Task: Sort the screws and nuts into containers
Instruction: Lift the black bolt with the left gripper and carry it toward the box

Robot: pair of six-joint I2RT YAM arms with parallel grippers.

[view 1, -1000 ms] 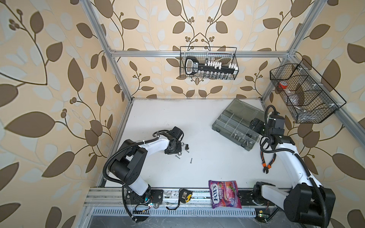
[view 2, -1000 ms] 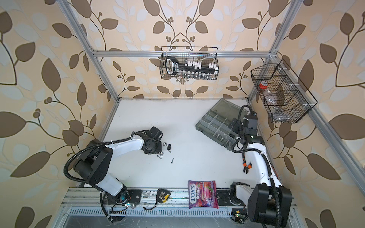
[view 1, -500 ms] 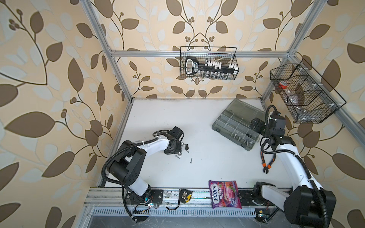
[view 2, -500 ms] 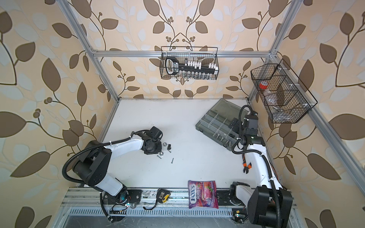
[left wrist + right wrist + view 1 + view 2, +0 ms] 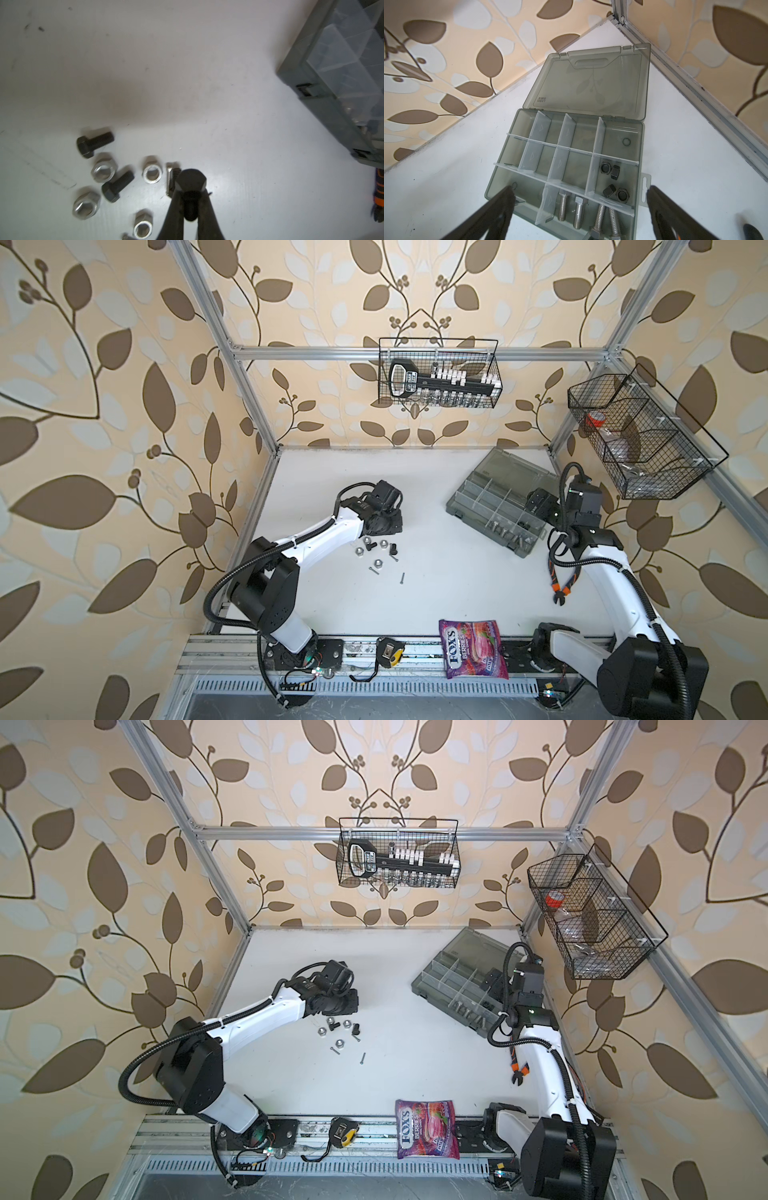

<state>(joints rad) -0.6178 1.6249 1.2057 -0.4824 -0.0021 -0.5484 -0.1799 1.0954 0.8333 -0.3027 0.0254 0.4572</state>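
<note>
The left gripper (image 5: 190, 198) is clamped tight on the shank of a short black hex-head steel bolt (image 5: 191, 181). The bolt's head juts past the fingertips, a hold that likely stops it swivelling on the carry. The bolt is held over the white tabletop (image 5: 187, 62); it has cleared the surface. It is beside the loose shiny silver hexagonal nuts (image 5: 152, 172) and three more black bolts (image 5: 94, 141), well apart from the grey translucent plastic organizer box (image 5: 641, 143).

The right gripper (image 5: 580, 194) stands spread wide and empty over that box, apparently waiting. Thick silver bolts (image 5: 562, 205) fill one compartment and black nuts (image 5: 614, 172) the next, so this bolt probably needs its own.

Compared with a second earlier, the left wrist sits slightly back from the pile. The right arm and the box are unchanged.
</note>
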